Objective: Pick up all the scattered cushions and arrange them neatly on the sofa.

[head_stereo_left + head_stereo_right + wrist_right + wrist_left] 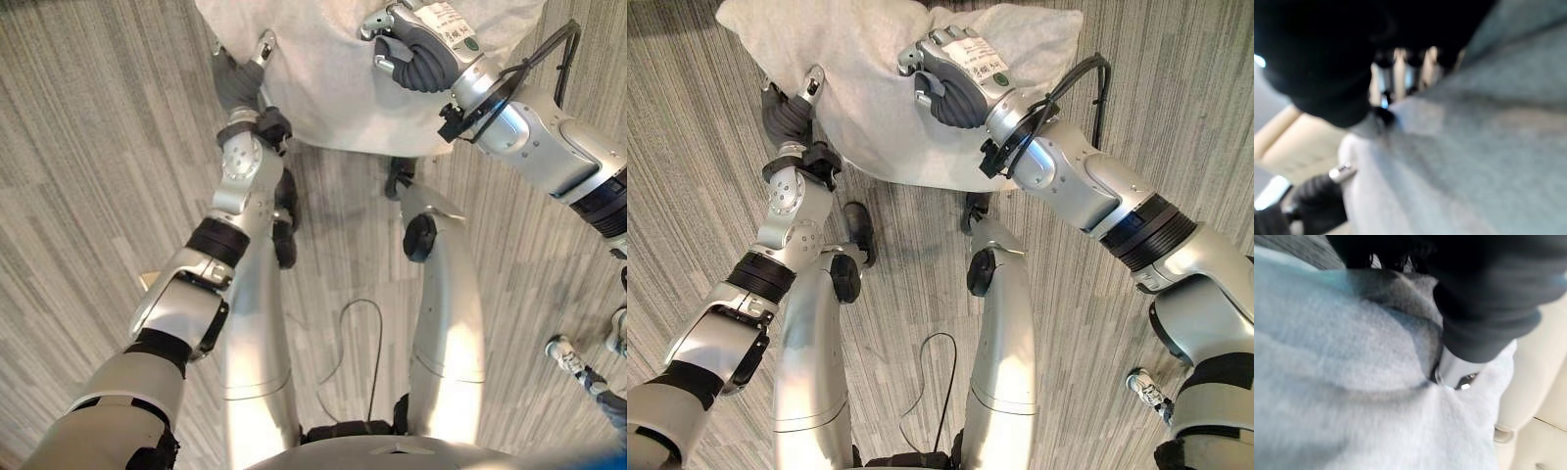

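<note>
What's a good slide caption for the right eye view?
Both hands, left hand and right hand, grip a white cushion above grey striped carpet.

The cushion [892,88] sits at the top centre of the frame, above the floor [686,196], which runs down both sides to the lower edge. The left hand [789,113] is at the cushion's left edge, upper left of the frame. The right hand [955,73] lies on the cushion's upper right part, just right of centre. In the left wrist view a sofa [1542,382] stands at the right edge, beside the cushion.
</note>
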